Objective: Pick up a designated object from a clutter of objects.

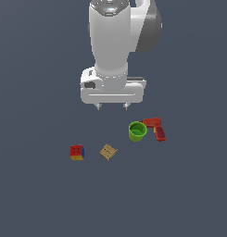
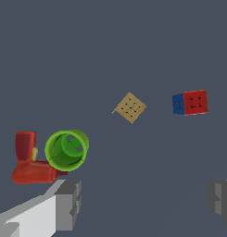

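Jaws stand wide apart with nothing between them: the gripper (image 1: 112, 106) hangs above the grey floor (image 1: 36, 199), its two fingertips well clear of every object, and in the wrist view both fingers (image 2: 68, 203) show at the frame's edges with bare floor in the gap.

Nearest the fingers in the wrist view is the cup (image 2: 67, 149), a small bright green round cup with a thick rim, its mouth turned toward the wrist camera so the darker green inside shows. In the exterior view the cup (image 1: 137, 131) sits near the gripper, toward that view's right and nearer the camera than the fingertips. It looks about as big as the drill (image 1: 154, 127), a red toy touching it or just beside it on the exterior view's right.

Farther off, a flat tan block (image 1: 108, 152) with dark dots lies alone. Beyond it, well apart, sits the multicoloured cube (image 1: 77, 152), showing red, blue and yellow faces.
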